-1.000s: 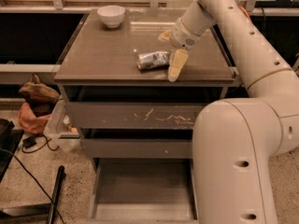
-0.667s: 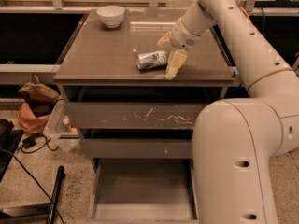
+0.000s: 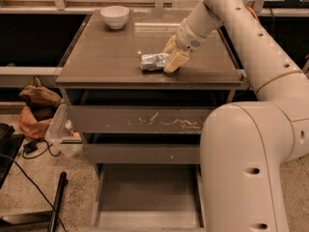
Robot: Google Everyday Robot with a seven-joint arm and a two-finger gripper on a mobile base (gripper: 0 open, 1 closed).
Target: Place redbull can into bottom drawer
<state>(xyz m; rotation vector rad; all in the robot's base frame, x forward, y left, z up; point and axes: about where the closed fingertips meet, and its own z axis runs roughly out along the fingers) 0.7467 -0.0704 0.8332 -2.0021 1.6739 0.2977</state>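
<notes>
Gripper (image 3: 169, 59) low on desk (image 3: 106, 62), closing across can (image 3: 152, 62) lying sideways, lined up to pinch; drawer (image 3: 145, 197) open well below, ready to take it.

Cabinet top (image 3: 106, 57): open room across the left and near parts. White bowl (image 3: 115, 16) stands at the far left corner. Redbull can (image 3: 153, 62) lies at centre with the gripper (image 3: 170, 59) at its right end; the arm (image 3: 251, 47) overhangs the right edge.
Bottom drawer (image 3: 145, 195): pulled out, floor reachable from above. The robot's white body (image 3: 241, 168) crowds its right side, and the middle drawer (image 3: 140, 153) front stands above its far end.
</notes>
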